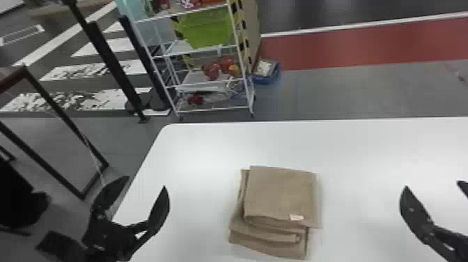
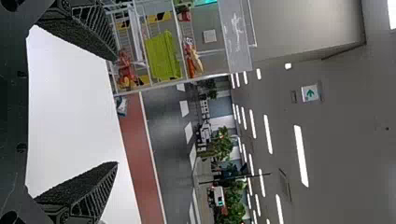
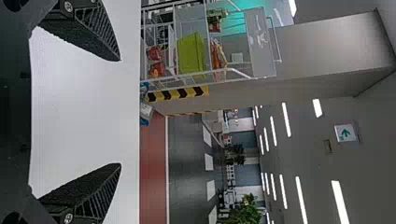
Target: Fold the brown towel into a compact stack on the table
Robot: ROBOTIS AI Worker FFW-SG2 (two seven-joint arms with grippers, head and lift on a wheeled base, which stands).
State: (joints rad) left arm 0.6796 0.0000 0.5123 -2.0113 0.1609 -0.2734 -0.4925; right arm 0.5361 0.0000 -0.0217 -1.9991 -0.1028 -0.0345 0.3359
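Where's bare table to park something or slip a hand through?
Bare: the white table beyond the brown towel, up to the far edge. Also the strips between the towel and the left gripper, and between the towel and the right gripper. Crowded: the towel's own spot, and the table's left edge, near the left gripper.

Clearance, lateral: open lane btwn L pincer (image 1: 145, 182) and brown towel (image 1: 278, 195); slightly wider lane btwn towel and R pincer (image 1: 433, 185); clearance, far side: passable strip of counter (image 1: 209, 149) btwn towel and far edge; clearance, ea. pincer: fingers spread, open gap btwn. Obstructions: towel, low stack, layers stepped out at near side; shelf rack (image 1: 195, 78), past far edge; blk frame (image 1: 66, 115), off counter's L side.
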